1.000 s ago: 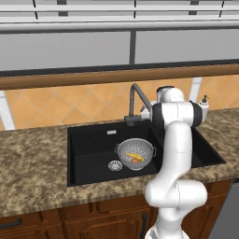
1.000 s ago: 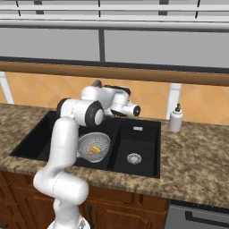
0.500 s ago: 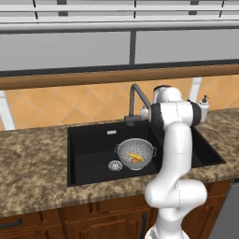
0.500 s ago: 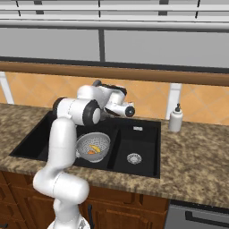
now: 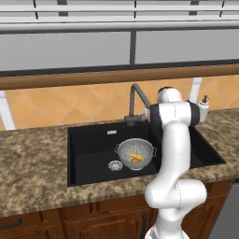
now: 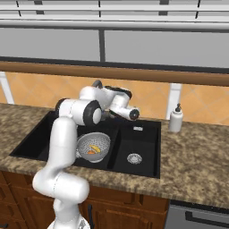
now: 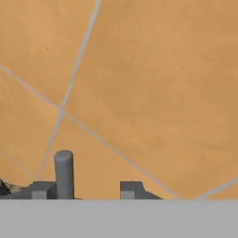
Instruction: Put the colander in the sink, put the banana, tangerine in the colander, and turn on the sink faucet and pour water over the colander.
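Observation:
The colander (image 5: 136, 153) (image 6: 93, 147) stands in the large basin of the black sink (image 5: 92, 150) (image 6: 144, 142). Inside it lie the banana (image 5: 134, 156) (image 6: 95, 148) and the tangerine (image 5: 136, 160) (image 6: 91, 152). The dark grey sink faucet (image 5: 137, 96) (image 6: 96, 83) rises behind the basin, and my hand is low at its base, pointing at the orange tiled wall. In the hand view my gripper (image 7: 86, 190) is open, and a short grey cylinder (image 7: 63, 174) stands upright between the fingertips, close to the left fingertip (image 7: 39, 190).
A white soap-dispenser bottle (image 5: 204, 108) (image 6: 175, 118) stands on the speckled counter (image 5: 32, 158) right of the sink. The smaller basin has a round drain (image 6: 134, 158). A wooden ledge runs along the wall above the tiles.
My hand has shifted slightly at the faucet's base. The colander and both fruits lie where they were.

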Tool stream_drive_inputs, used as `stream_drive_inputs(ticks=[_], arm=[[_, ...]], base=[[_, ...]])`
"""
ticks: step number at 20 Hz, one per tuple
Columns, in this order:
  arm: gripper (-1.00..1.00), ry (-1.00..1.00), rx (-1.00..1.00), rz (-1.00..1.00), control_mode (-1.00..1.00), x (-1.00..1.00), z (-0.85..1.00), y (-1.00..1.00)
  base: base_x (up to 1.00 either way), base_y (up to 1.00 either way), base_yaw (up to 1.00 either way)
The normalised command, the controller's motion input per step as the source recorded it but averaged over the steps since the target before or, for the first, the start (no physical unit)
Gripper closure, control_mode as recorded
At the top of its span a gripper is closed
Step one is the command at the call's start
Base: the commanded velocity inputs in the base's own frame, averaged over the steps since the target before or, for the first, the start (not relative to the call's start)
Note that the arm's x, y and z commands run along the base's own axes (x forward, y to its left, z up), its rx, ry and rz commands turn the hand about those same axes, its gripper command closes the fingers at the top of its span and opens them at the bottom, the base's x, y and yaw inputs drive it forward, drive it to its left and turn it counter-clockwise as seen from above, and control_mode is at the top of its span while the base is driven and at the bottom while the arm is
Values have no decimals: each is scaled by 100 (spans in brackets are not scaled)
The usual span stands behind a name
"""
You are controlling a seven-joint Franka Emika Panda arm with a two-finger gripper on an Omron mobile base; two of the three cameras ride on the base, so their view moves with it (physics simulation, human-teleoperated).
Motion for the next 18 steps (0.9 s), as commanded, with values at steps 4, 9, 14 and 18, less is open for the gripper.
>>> stream_drive_inputs(ticks=[4,9,14,18], arm=[[100,16,0,-38,-100,-11,-49,-83],[100,-3,0,-10,-100,-52,44,5],[100,-5,0,-11,-100,-100,94,35],[100,-2,-2,-2,-100,-100,43,82]], base=[[0,0,0],[0,0,0],[0,0,0],[0,0,0]])
